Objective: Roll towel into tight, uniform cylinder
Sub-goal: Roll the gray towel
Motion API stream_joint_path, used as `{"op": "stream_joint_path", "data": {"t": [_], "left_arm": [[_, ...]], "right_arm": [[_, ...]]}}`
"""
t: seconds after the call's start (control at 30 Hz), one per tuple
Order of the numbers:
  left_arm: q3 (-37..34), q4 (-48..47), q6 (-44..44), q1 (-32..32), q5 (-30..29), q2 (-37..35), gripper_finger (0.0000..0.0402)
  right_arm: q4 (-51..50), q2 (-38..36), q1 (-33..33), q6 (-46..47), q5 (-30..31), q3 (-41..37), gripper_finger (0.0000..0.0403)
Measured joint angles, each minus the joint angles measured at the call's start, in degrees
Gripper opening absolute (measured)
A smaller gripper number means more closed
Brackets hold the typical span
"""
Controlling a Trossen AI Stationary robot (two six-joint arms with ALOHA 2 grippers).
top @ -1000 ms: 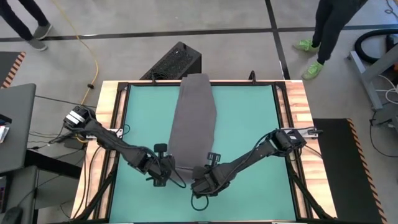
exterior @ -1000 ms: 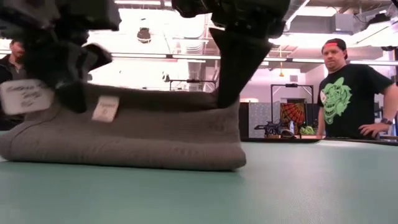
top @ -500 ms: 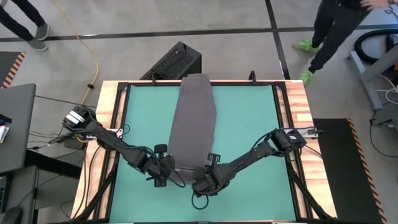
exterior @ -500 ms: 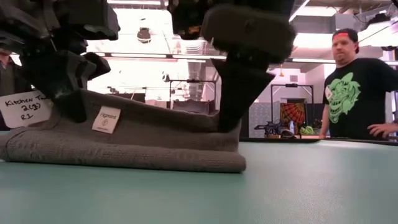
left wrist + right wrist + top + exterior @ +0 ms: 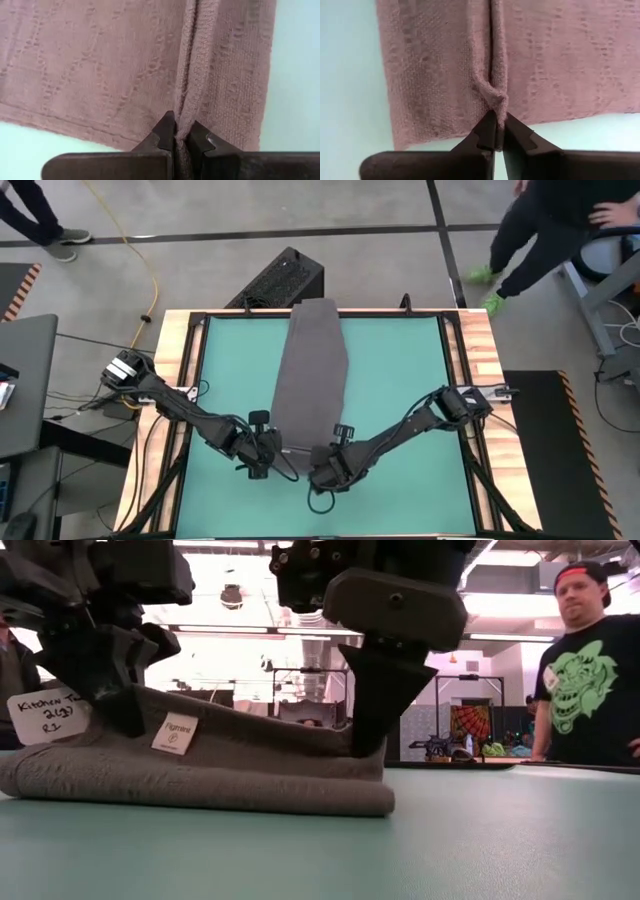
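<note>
Start of roll: left end effector [image 5: 175, 134] and right end effector [image 5: 498, 125] each pinched towel [image 5: 310, 380] near-edge fold; next, turn it over evenly.

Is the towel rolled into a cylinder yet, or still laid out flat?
Still flat. The towel lies as a long strip on the teal mat; only its near end is lifted, pinched by left gripper and right gripper.

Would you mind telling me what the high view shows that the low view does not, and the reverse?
Only the high view shows the towel's whole length, lying as a long strip on the teal mat. Only the low view shows the white tag and a handwritten label. Both show the left tool and right tool at the towel's near end.
</note>
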Motion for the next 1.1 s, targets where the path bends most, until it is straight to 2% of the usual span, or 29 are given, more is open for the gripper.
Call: {"op": "stream_joint_path", "data": {"t": [0.13,0.23,0.5,0.77,0.9,1.1], "left_arm": [[0.00,-0.02,0.64,-0.02,0.02,0.00,0.0005],[-0.05,-0.58,2.20,-0.02,0.08,0.00,0.0025],[-0.07,-0.26,7.11,-0.09,1.52,0.00,0.0125],[-0.04,-0.53,9.65,-0.09,2.51,0.00,0.0213],[0.68,-2.51,11.14,-0.09,2.50,0.00,0.0231],[5.32,-9.53,13.33,-0.15,2.26,0.00,0.0235]], "right_arm": [[-0.15,-0.07,0.06,-0.14,-0.08,0.00,0.0058],[-0.46,-0.07,0.14,-0.62,-0.40,-0.04,0.0067],[-0.33,-0.07,0.19,-3.48,-0.43,-0.04,0.0093],[-0.45,-1.38,0.21,-5.76,0.11,0.00,0.0141],[-0.98,-3.03,0.45,-6.69,0.49,0.02,0.0155],[-1.29,-6.70,0.48,-7.66,0.61,0.02,0.0157]]}}
